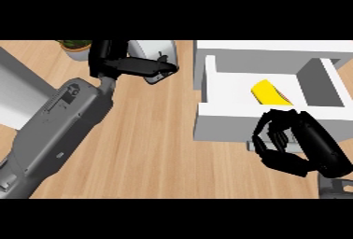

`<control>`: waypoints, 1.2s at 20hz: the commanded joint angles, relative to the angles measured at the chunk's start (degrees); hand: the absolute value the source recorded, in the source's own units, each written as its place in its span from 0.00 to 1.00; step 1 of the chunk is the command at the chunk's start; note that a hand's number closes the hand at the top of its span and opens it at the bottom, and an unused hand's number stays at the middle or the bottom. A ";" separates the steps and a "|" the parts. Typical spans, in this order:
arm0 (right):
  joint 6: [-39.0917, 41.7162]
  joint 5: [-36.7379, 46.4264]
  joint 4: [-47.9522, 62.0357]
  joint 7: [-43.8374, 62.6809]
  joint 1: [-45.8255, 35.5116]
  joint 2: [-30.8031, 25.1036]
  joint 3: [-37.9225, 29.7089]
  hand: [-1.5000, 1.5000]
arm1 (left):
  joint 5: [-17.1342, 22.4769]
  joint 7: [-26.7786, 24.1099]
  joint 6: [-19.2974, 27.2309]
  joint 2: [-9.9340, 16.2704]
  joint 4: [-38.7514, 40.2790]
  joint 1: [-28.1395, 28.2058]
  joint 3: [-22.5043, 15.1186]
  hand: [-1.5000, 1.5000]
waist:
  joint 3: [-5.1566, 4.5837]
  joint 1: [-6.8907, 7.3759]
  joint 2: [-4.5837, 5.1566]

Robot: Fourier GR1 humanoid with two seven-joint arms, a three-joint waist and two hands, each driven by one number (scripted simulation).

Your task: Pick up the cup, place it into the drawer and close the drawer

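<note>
The yellow cup (270, 92) lies inside the open drawer (228, 119), just beyond the right hand (284, 148), whose curled fingers hold nothing at the drawer front. The left hand (141, 66), fingers straight, is well apart, so the right hand is nearer for pushing.

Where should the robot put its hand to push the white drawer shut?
On the drawer's flat white front panel, coming from the near side. The drawer stands pulled out with the yellow cup inside, and the right hand is already by that panel.
</note>
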 commanded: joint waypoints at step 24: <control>-22.03 25.19 78.54 -21.33 -39.91 2.67 -2.20 1.00 | 0.74 -1.36 -12.13 11.99 -19.10 26.40 10.08 0.00 | 0.16 2.00 1.23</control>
